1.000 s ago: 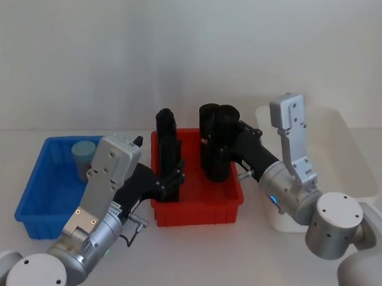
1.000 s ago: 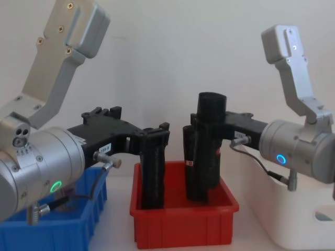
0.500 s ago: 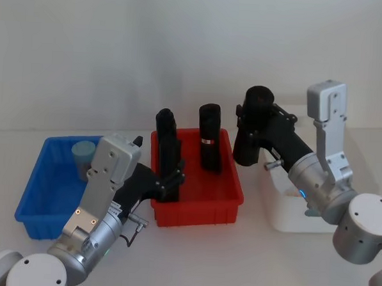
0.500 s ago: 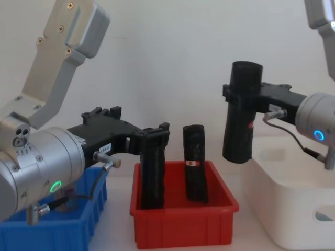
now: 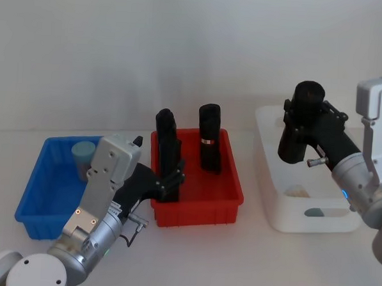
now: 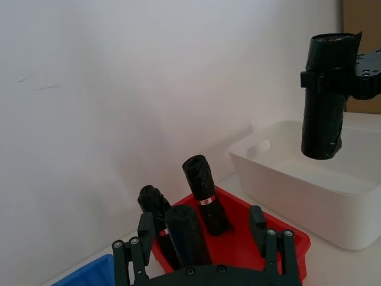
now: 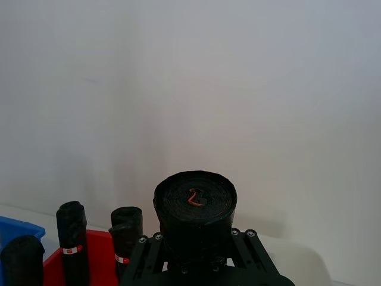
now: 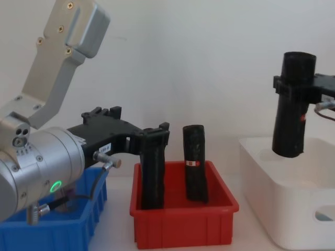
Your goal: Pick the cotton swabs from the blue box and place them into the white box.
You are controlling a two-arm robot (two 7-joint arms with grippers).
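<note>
The right gripper [image 8: 293,89] is clamped on a black roll [image 5: 299,126], held upright above the white box [image 5: 265,185].

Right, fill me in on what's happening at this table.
The right gripper is shut on a black roll and holds it upright above the white box. The left gripper sits at the red bin, around one of the black rolls standing there; another black roll stands farther back in that bin. One tub of cotton swabs is in the blue box, untouched. A pale object lies on the white box's floor, too unclear to identify.
</note>
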